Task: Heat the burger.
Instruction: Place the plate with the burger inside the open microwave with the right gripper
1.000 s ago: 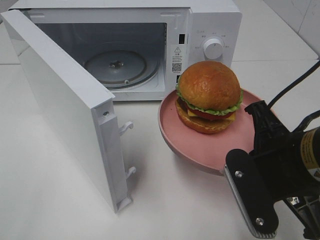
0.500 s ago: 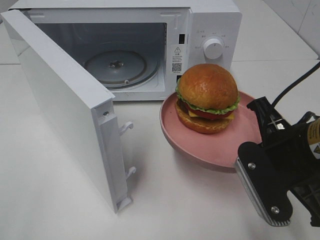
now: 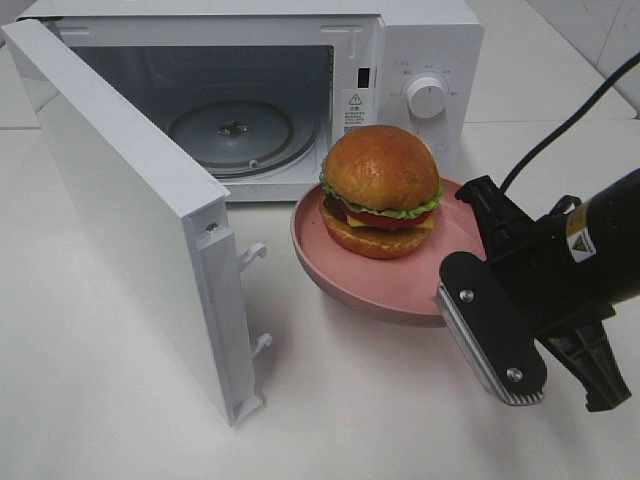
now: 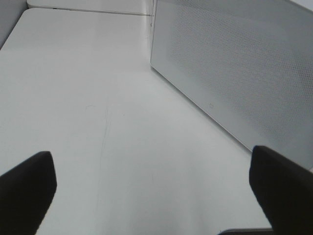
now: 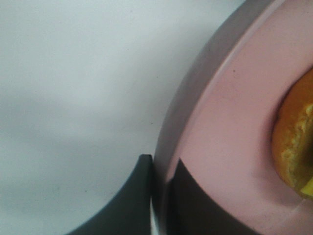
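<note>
A plain white tabletop, crossed by faint seams, lies under soft, even light.

I see a white microwave at the worktop's far edge, its door swung wide, a glass turntable inside, and a pink plate just in front.

You can see the round burger with its shiny golden-brown bun on top. Green lettuce, a red slice and yellow cheese peek out between the two bun halves. It sits whole and upright on the pink round plate, just outside the open white microwave.
</note>
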You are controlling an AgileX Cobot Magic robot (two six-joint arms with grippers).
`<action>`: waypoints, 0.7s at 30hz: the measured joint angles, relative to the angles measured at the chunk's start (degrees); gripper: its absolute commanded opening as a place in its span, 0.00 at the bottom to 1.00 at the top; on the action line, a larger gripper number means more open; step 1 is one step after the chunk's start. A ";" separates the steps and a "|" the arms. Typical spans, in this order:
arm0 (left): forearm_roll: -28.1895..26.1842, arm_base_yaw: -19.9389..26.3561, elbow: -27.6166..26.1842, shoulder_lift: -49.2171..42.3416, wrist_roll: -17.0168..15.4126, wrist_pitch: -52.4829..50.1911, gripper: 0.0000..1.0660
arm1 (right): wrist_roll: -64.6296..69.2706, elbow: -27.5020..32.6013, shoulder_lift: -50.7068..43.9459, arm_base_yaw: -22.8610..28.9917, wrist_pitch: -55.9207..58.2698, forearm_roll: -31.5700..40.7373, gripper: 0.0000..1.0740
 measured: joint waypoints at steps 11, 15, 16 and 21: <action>0.00 0.00 0.00 0.00 0.00 0.00 0.94 | -2.35 -5.61 4.30 0.00 0.06 -0.92 0.00; 0.00 0.00 0.00 0.00 0.00 0.00 0.94 | -2.41 -5.96 5.27 0.06 -0.17 -2.35 0.00; 0.00 0.00 0.00 0.00 0.00 0.00 0.94 | -2.46 -5.96 5.56 0.06 -0.29 -2.81 0.00; 0.00 0.00 0.00 0.00 0.00 0.00 0.94 | -2.81 -5.96 5.96 0.06 -1.32 -3.55 0.00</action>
